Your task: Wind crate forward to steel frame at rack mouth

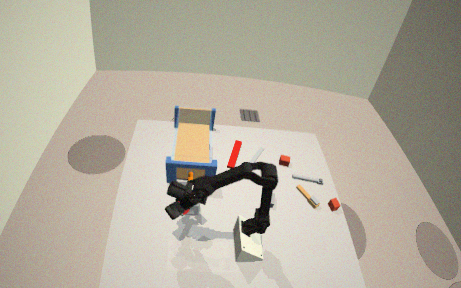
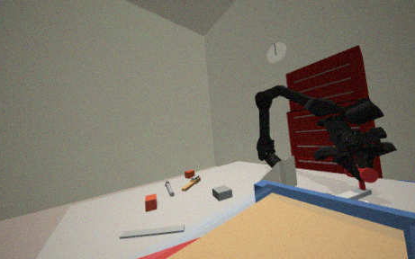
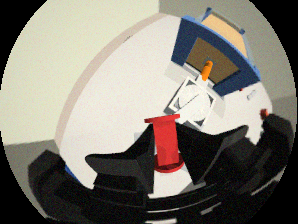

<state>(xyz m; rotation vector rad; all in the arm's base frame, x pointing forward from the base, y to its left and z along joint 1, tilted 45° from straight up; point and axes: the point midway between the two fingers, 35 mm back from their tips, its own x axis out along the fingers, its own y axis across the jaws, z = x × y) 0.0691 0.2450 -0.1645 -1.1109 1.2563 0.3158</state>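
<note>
Gripping red handle (image 3: 164, 141), fingers clamped on it, held above surface (image 1: 139, 235); winch (image 3: 194, 100) at 1 o'clock, before rack (image 1: 170, 164).

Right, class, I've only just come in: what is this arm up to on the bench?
The arm's gripper is shut on a red winch handle, jaws clamped on its shaft. It hangs above the bench near the grey winch, in front of the blue-framed cubby. Other tools lie scattered to one side.
</note>
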